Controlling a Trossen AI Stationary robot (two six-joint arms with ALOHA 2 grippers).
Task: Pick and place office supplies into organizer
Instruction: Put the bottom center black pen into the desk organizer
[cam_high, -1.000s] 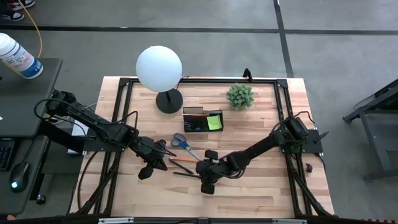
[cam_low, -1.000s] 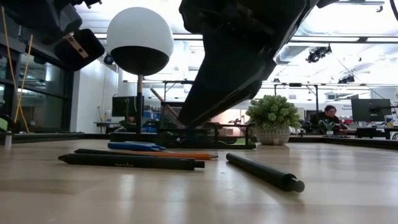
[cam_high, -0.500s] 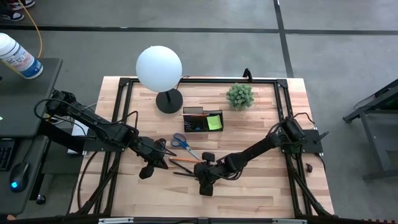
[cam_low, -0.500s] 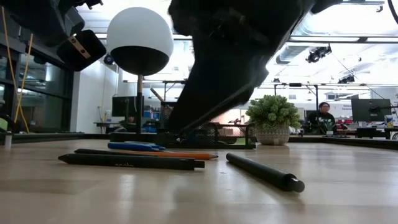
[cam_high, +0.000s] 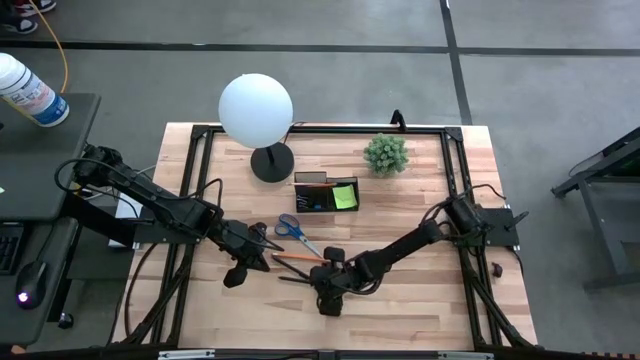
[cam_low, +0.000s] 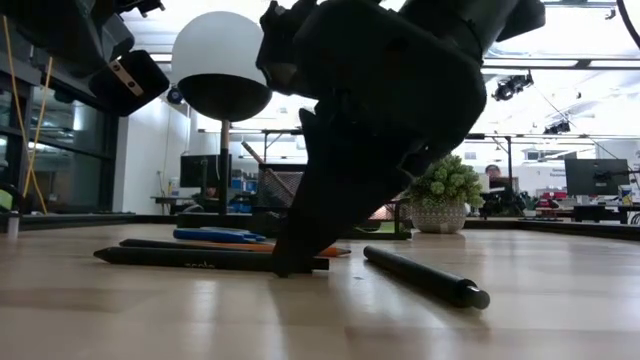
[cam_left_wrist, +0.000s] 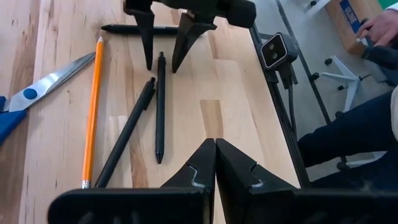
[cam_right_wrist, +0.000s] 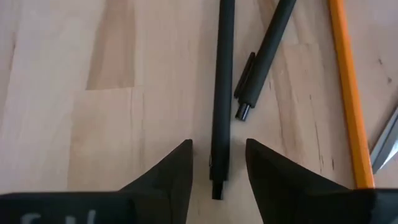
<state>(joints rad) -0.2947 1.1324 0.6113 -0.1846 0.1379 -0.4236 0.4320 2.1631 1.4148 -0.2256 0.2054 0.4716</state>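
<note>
The right claw (cam_right_wrist: 217, 165) is low on the surface (cam_high: 420, 300), fingers apart, with one black pen (cam_right_wrist: 221, 93) lying between them, not yet grasped. A second pen (cam_right_wrist: 264, 56) and an orange pencil (cam_right_wrist: 348, 87) lie toward 2 o'clock. The left claw (cam_left_wrist: 214, 163), clenched and empty, hovers near.

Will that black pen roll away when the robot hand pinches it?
Maybe a little. The black pen looks round and smooth, so it might roll or slip. The right hand straddles it with open fingers, which probably traps it. It looks stiff, so likely no bending.
</note>
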